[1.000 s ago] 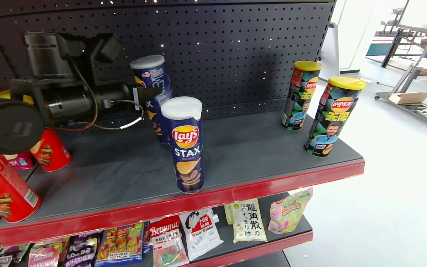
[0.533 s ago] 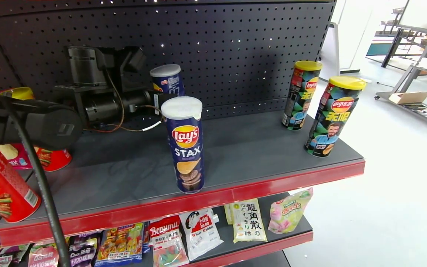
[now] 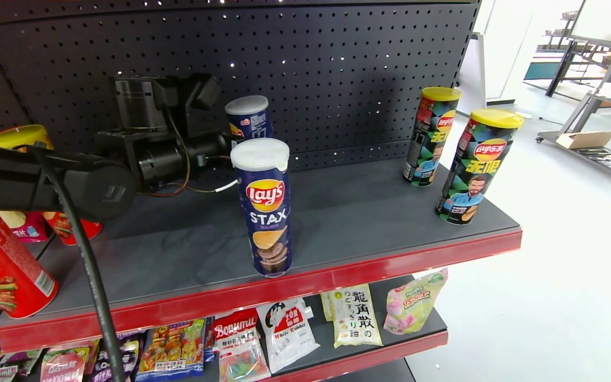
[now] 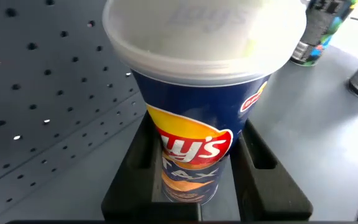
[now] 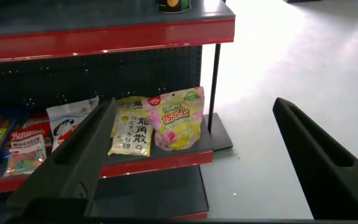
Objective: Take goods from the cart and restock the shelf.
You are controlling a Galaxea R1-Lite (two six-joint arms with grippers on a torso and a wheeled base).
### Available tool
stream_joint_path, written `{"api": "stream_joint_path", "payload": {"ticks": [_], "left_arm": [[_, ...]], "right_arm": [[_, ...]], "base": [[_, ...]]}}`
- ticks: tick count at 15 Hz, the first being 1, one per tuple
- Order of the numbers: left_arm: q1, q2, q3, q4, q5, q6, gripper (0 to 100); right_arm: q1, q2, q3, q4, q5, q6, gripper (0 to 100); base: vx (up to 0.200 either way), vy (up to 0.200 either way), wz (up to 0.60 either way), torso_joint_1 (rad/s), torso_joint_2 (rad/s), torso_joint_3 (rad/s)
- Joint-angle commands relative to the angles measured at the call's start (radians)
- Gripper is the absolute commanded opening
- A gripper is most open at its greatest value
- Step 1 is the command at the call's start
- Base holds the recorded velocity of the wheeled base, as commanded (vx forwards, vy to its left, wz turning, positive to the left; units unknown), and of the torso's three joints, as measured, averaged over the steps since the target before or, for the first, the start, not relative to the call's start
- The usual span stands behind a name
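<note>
Blue chip can (image 3: 249, 114), clamped in the left tool (image 4: 194, 180), has shifted over 1 s from the head view's upper left towards centre, behind the standing blue can (image 3: 265, 207) on the shelf (image 3: 369, 212): placement seems near. Right tool (image 5: 194, 109) gapes wide, empty.

Shelf (image 3: 348, 212) lies bare right of front can (image 3: 264, 212), up to two yellow-lidded cans.

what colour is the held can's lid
White lid on the can, clearest in the left wrist view.
</note>
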Motion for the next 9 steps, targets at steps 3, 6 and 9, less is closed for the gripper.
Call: {"api": "stream_joint_path", "payload": {"ticks": [3, 6, 9], "left_arm": [[-0.001, 0.012, 0.005, -0.037, 0.0, 0.031, 0], [-0.001, 0.012, 0.006, -0.037, 0.0, 0.043, 0], [-0.001, 0.012, 0.023, -0.035, 0.001, 0.044, 0]], "right_arm": [[0.0, 0.0, 0.0, 0.0, 0.0, -0.001, 100], [0.0, 0.0, 0.0, 0.0, 0.0, -0.001, 100], [0.0, 0.0, 0.002, 0.0, 0.0, -0.001, 100]], "base": [[0.0, 0.0, 0.0, 0.0, 0.0, 0.0], [0.0, 0.0, 0.0, 0.0, 0.0, 0.0], [0.0, 0.0, 0.0, 0.0, 0.0, 0.0]]}}
